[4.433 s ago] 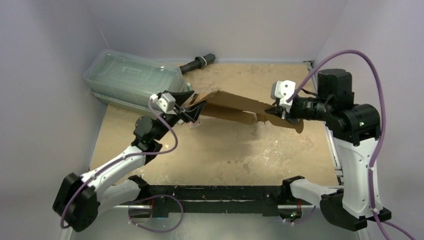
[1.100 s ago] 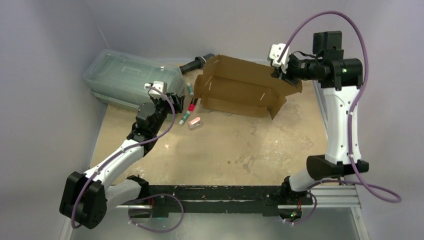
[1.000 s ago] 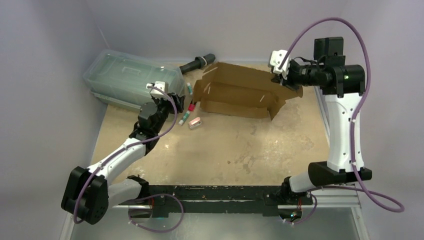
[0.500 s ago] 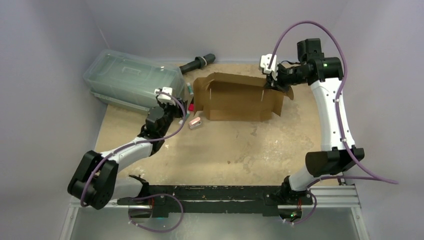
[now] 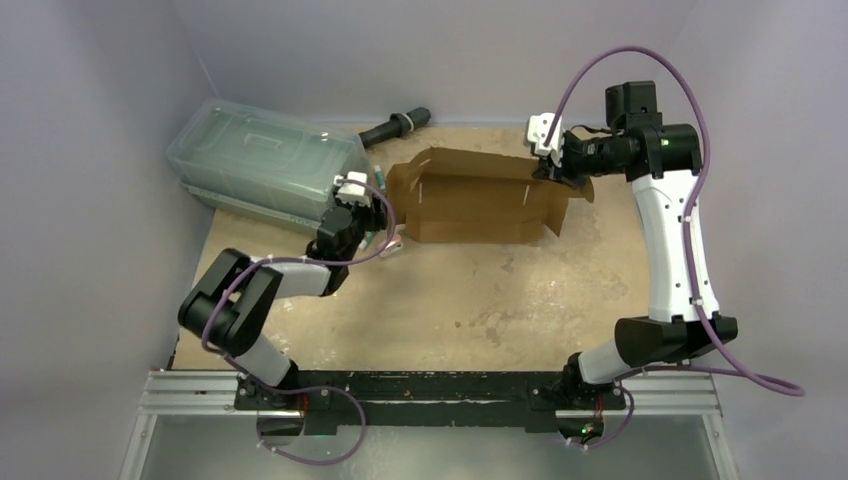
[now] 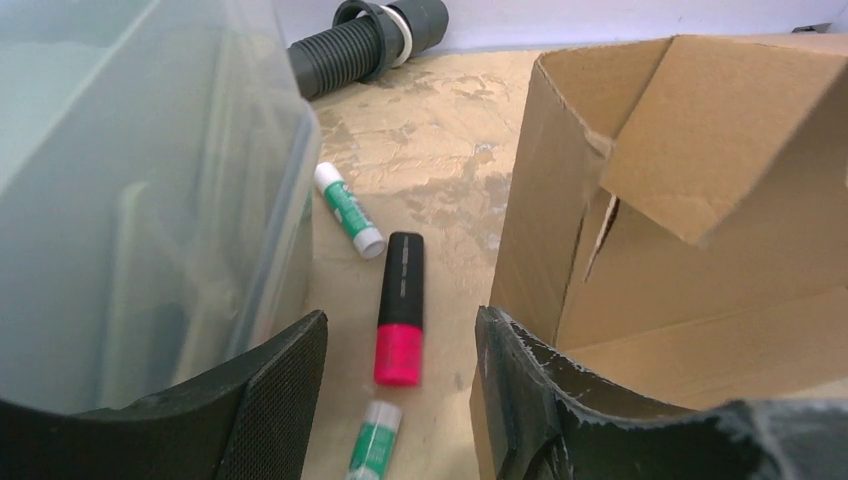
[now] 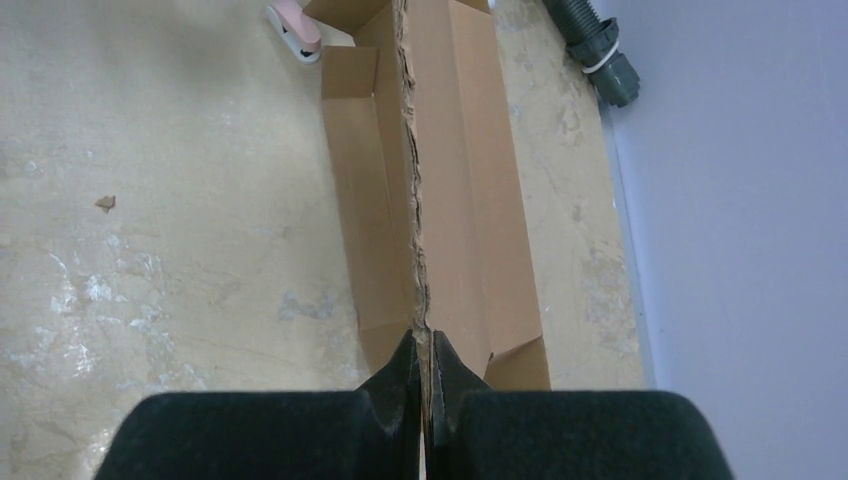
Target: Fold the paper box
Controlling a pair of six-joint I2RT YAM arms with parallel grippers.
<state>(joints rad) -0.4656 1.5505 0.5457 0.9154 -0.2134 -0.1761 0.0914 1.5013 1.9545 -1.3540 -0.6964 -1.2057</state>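
Observation:
The paper box (image 5: pixel 470 195) is a brown cardboard sheet, partly folded, standing on its edge at the back of the table with its flaps raised. My right gripper (image 5: pixel 549 170) is shut on the top edge at the box's right end. In the right wrist view the cardboard edge (image 7: pixel 420 200) runs straight into the closed jaws of the right gripper (image 7: pixel 424 345). My left gripper (image 5: pixel 375 222) is open and low at the box's left end. In its wrist view the left gripper (image 6: pixel 400 320) has nothing between its fingers, and the box wall (image 6: pixel 700 230) stands just beside the right finger.
A clear greenish plastic container (image 5: pixel 265 165) stands at the back left, close beside my left gripper. A pink and black marker (image 6: pixel 402 300) and two green glue sticks (image 6: pixel 348 208) lie between the container and the box. A black ribbed tube (image 5: pixel 395 128) lies by the back wall.
The right gripper has brought the box down from its raised tilt to stand on the table. The left arm has come down low at the box's left end.

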